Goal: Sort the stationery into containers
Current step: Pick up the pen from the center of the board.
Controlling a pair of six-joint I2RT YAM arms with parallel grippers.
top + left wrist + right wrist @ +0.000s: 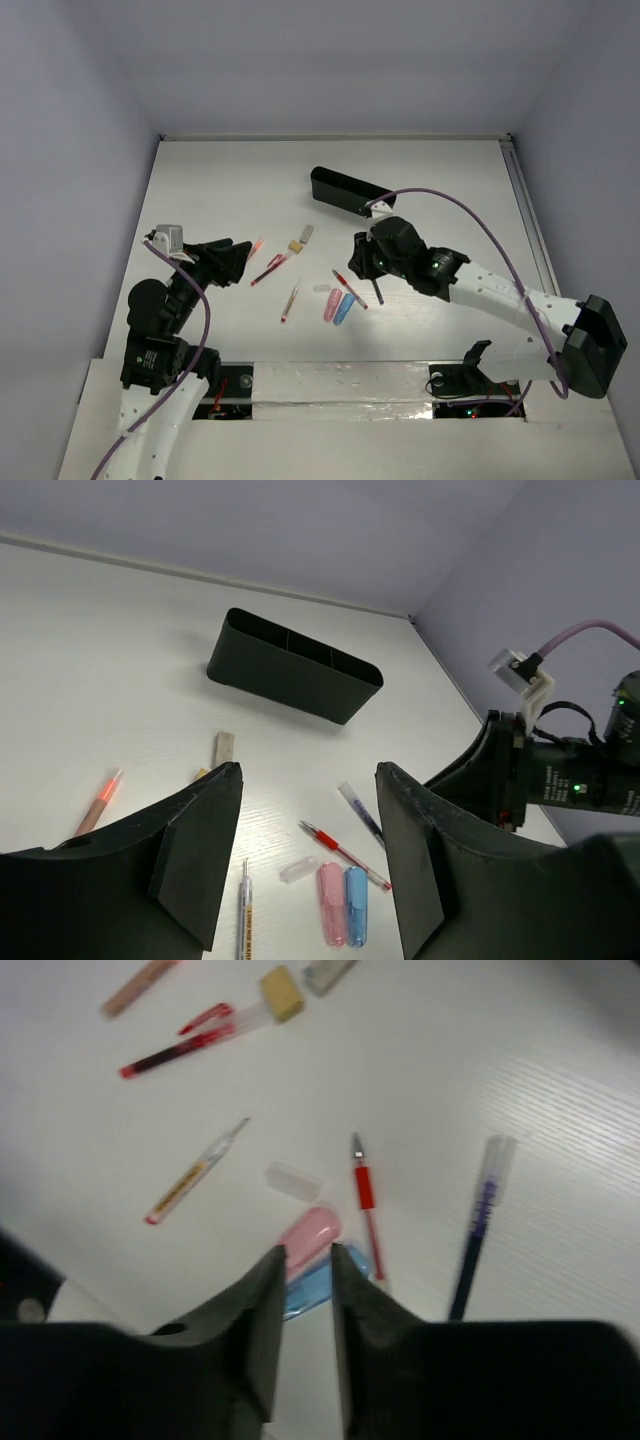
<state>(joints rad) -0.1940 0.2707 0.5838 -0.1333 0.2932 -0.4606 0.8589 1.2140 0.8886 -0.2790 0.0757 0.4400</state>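
The long black tray (345, 192) stands at the back centre and also shows in the left wrist view (290, 665). A pink capsule (331, 306) and a blue capsule (344, 308) lie side by side, with a red pen (349, 288), a dark pen (377, 290) and a clear cap (321, 288) close by. My right gripper (355, 255) hovers well above the table near the dark pen, its jaws a narrow gap apart and empty. My left gripper (240, 262) is about half open and empty, to the left of the items (310, 780).
A thin labelled pen (290, 302), a second red pen (268, 269), a pink pen (256, 247), a tan eraser (295, 245) and a white eraser (307, 233) lie between the arms. Walls close the table on three sides.
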